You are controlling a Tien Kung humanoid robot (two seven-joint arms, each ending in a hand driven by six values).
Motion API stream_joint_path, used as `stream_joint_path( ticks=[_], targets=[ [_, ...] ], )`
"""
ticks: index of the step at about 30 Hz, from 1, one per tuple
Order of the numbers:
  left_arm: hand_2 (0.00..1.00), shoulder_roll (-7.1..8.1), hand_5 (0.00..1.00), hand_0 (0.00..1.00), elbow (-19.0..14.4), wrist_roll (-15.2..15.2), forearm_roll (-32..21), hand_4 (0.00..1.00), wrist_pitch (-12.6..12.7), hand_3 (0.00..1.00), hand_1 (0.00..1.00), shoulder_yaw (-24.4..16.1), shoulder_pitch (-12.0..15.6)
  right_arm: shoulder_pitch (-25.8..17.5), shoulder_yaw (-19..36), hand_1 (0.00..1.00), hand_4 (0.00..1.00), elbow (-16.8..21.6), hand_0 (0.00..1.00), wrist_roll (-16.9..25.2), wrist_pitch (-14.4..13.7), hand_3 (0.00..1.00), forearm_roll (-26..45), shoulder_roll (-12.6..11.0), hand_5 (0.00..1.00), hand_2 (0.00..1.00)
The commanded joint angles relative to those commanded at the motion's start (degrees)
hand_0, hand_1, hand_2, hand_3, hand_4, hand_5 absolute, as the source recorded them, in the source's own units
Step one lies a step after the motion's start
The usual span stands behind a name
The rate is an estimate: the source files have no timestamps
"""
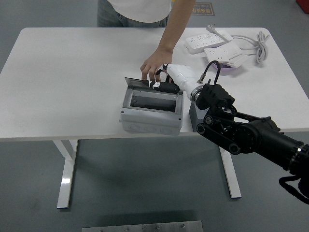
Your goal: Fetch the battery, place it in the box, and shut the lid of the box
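The grey box [151,113] sits near the front edge of the white table [67,82], its tinted lid [144,83] swung up and back along the box's far side so the dark interior is exposed. At the box's far right corner the right hand [165,82] reaches in from the lower right on a black arm [246,133] with a white forearm shell; its black fingers lie along the raised lid at the box's far rim, and whether they hold the battery is hard to make out, since a dark shape would be lost against the black fingers. Whether the battery already rests inside cannot be told either. Just behind the box, a person's hand [153,64] comes down from the far side of the table, fingertips resting on the table or on the lid's top edge, touching or nearly touching the robot's fingers. Well to the right of the box and farther back lie two white power strips [212,46] with a coiled white cable [258,46], one strip overlapping a purple-edged item.
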Motion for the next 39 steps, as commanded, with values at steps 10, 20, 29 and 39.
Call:
stream_joint_path(
  ticks=[10, 20, 29, 39],
  targets=[
    [0.695, 0.01, 0.287, 0.661, 0.0, 0.1, 0.0, 0.626, 0.0, 0.609, 0.736, 0.0, 0.0, -0.1, 0.1, 0.389, 0.928, 0.0, 0.604, -0.4, 0.1, 0.728, -0.2, 0.0, 0.998, 0.432],
    [0.695, 0.02, 0.286, 0.660, 0.0, 0.1, -0.1, 0.626, -0.1, 0.609, 0.736, 0.0, 0.1, 0.6, 1.2, 0.392, 0.924, 0.3, 0.605, -0.7, 2.1, 0.728, 1.8, -0.7, 0.998, 0.427],
    [0.695, 0.02, 0.285, 0.660, -0.1, 0.0, -0.6, 0.627, 0.1, 0.609, 0.736, 0.3, 0.6, 1.4, 2.6, 0.424, 0.926, 3.5, 0.633, -3.6, 6.1, 0.730, 2.2, -2.3, 0.998, 0.462],
    [0.696, 0.03, 0.287, 0.661, -0.1, -0.1, -1.1, 0.628, 0.2, 0.608, 0.736, 0.6, 1.1, 2.1, 3.8, 0.587, 0.948, 4.3, 0.695, -4.7, 7.5, 0.733, 1.6, -3.1, 0.998, 0.623]
  ],
)
